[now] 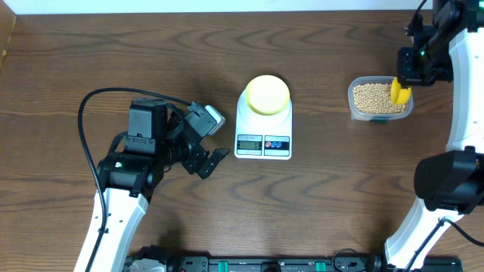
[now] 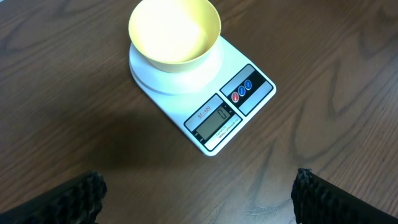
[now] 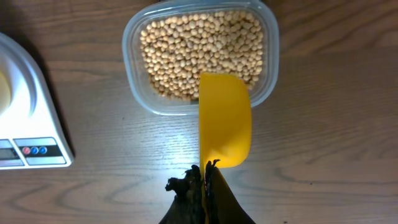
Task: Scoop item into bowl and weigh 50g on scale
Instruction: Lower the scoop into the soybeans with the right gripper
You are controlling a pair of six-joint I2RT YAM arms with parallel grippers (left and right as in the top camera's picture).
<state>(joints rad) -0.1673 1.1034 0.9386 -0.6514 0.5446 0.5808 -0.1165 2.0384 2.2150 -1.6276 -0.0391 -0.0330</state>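
Right hand point(image 3: 202, 179) grips yellow scoop point(image 3: 225, 121) above tan beans point(image 3: 186, 50).

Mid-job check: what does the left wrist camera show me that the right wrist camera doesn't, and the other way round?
Left wrist only: the inside of the bowl, empty, sitting on the scale, and the left gripper open wide above the table. Right wrist only: the tub of beans, and the yellow scoop clamped in the shut right gripper, its cup over the tub's near rim. Both: the scale with its red and blue buttons, and the wooden table.
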